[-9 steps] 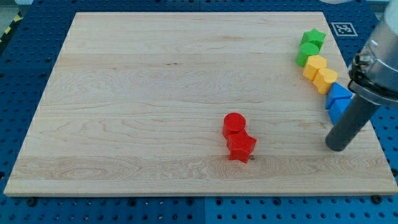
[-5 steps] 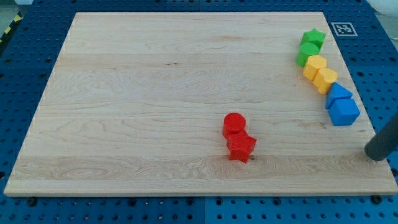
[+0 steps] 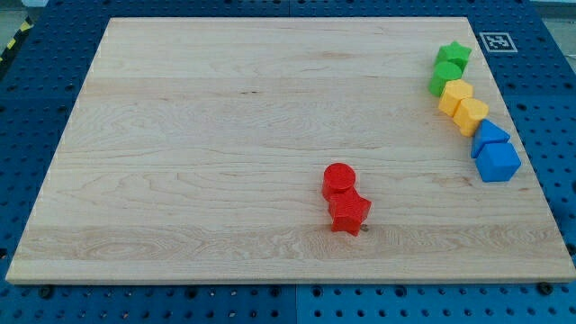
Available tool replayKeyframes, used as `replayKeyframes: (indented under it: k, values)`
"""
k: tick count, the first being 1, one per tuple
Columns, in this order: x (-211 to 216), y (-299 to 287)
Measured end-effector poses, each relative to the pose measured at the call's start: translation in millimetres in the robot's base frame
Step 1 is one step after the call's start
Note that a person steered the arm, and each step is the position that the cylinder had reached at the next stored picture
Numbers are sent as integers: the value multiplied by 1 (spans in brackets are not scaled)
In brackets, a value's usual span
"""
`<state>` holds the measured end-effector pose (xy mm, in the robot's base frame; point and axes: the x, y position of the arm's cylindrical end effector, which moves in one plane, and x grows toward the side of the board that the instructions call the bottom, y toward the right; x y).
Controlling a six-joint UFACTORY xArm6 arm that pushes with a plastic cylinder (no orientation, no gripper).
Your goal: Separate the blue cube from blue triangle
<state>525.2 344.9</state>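
The blue cube (image 3: 498,163) sits near the wooden board's (image 3: 225,135) right edge. The blue triangle (image 3: 489,134) touches it on its upper side. My tip and rod do not show anywhere in the camera view.
Above the blue pair runs a line of blocks along the right edge: two yellow blocks (image 3: 471,115) (image 3: 454,94), a green block (image 3: 443,76) and a green star (image 3: 454,54). A red cylinder (image 3: 339,179) and a red star (image 3: 349,213) touch at lower centre.
The rod moved from beside the blue cube to the view's lower right and then left the view. No block has moved.
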Motion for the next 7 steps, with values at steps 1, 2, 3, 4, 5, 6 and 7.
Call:
replayKeyframes:
  k: [1, 2, 3, 4, 5, 6, 7]
  values:
    - [-25, 0]
    - [-27, 0]
    - [-28, 1]
    - [-35, 1]
    - [-44, -2]
    - [-32, -15]
    - [-24, -42]
